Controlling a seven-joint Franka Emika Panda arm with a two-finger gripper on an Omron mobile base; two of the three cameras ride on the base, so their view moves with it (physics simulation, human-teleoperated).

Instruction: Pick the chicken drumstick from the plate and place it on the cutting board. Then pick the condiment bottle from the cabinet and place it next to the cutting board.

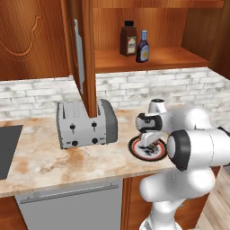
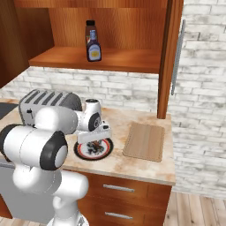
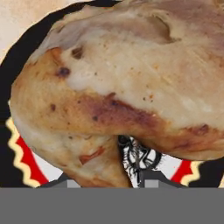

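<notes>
Hand view: we're right on top of the golden-brown lumpy roasted chicken drumstick (image 3: 122, 83); it sits just ahead of the fingers, with the round plate's (image 3: 19, 162) black rim, red ring and white centre with dark blotchy pattern showing beneath and around it. Fingertips themselves are not clear at the bottom edge, so we cannot tell how wide the jaws stand or whether they have hold of the meat.

Right base view: our gripper (image 2: 92, 142) points down over the plate (image 2: 80, 153) on the beige marbled countertop (image 2: 132, 170). Drumstick is hidden under the hand from here. Flat rectangular light-brown wooden cutting board (image 2: 145, 141) lies bare, off to the side of the fingers and just beside the plate, not touching it. Silver 4-slot toaster (image 2: 46, 103) sits on the other side of the hand.

Left base view: gripper (image 1: 147, 147) is down at the plate (image 1: 137, 150), with the toaster (image 1: 85, 123) near it. Well above the fingers, the reddish-brown wooden wall cabinet (image 1: 148, 58) stands open; on its shelf are 2 bottles upright and just beside each other: the small dark purplish-brown condiment bottle (image 1: 143, 48) with blue neck and pale label, and a taller square-shouldered brown bottle (image 1: 128, 39) with black cap.
</notes>
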